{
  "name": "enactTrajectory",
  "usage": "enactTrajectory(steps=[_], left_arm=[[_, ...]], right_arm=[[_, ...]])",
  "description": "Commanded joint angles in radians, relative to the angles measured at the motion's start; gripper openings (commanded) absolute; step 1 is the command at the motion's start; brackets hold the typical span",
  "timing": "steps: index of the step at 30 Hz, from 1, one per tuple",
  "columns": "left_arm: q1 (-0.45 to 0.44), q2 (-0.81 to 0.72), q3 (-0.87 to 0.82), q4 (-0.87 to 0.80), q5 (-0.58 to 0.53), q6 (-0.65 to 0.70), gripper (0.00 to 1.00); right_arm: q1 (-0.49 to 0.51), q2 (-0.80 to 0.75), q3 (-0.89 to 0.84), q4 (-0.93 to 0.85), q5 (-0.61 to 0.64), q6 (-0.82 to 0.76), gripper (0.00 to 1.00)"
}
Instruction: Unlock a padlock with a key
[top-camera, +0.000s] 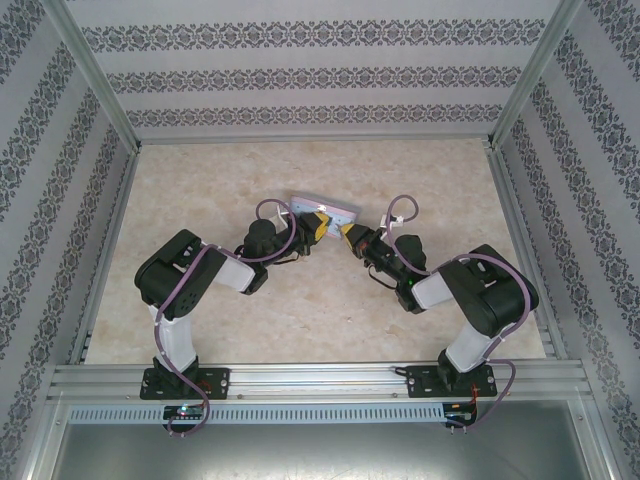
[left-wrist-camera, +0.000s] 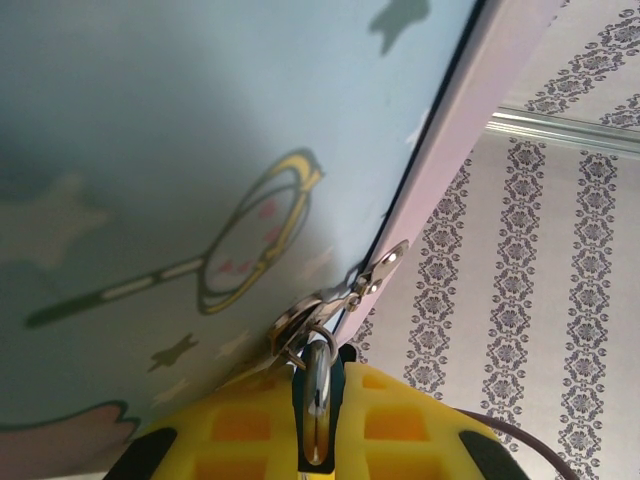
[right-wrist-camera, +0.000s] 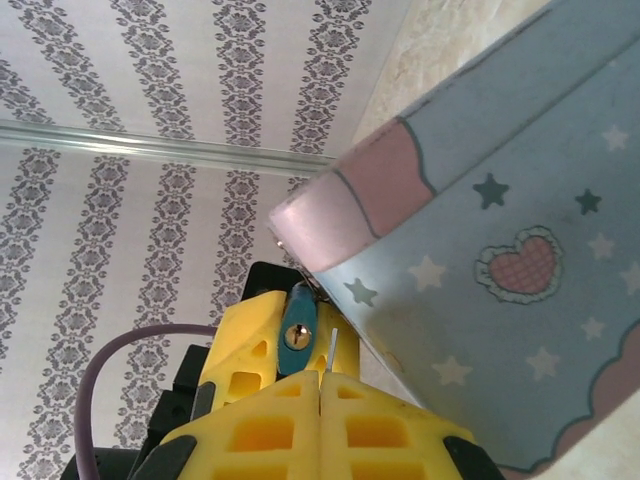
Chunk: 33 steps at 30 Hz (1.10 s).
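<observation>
Your right gripper (right-wrist-camera: 321, 378) has its jaws pressed together on a thin silvery sliver, which I take for the key (right-wrist-camera: 333, 345). Its tip stands just beside the padlock (right-wrist-camera: 298, 333), not yet in the brassy keyhole. Your left gripper (left-wrist-camera: 318, 400) pinches that padlock edge-on between its jaws, with the shackle hooked through the hasp (left-wrist-camera: 380, 268) of the tin box (left-wrist-camera: 180, 150). So lock and key are both in hand and close together. By my reckoning, you have yet to line up the key, push it in, turn it and free the shackle. Beyond the lock, the box sits mid-bench (top-camera: 200, 190) with its lid shut and latched, so you cannot see what is inside.
</observation>
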Motion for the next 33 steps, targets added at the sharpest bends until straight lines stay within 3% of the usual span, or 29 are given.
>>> enactTrajectory(steps=[1, 33], left_arm=[[-0.016, -0.011, 0.013, 0.073, 0.022, 0.022, 0.0], [-0.016, -0.004, 0.02, 0.08, 0.017, 0.014, 0.0]], right_arm=[[0.009, -0.001, 0.035, 0.05, -0.018, -0.007, 0.0], [0.032, 0.031, 0.039, 0.056, 0.001, -0.001, 0.0]])
